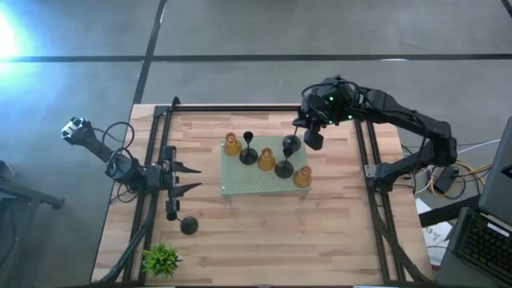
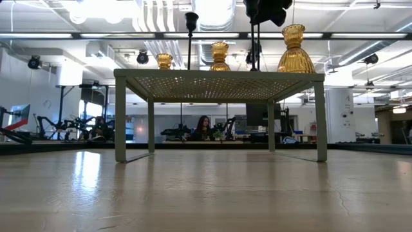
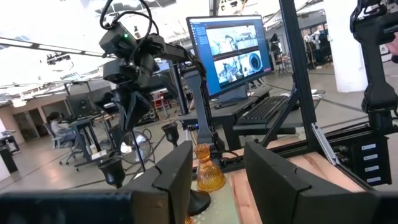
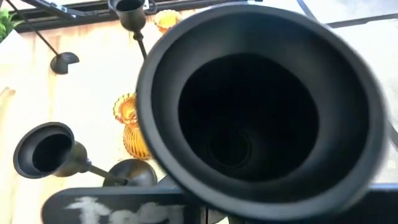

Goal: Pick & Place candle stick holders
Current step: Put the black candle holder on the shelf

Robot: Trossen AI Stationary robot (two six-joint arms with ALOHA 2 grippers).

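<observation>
Six holders: on or over the raised stand; a seventh black holder (image 1: 189,226) lies near the plant (image 1: 161,259).
Right gripper (image 1: 313,138): pinching a black holder (image 4: 258,106) above the stand's far edge.
Left gripper (image 1: 194,178): fingers spread, idle beside the stand.
Risk: lowering off-centre could topple the neighbouring black holder (image 1: 290,144).

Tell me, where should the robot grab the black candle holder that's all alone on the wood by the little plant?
Probably by its thin stem, between base and cup. The black holder seems to stand upright, so coming down from above with a finger on each side suits it. Its round base lies too flat to pinch. The open left gripper is nearest.
</observation>
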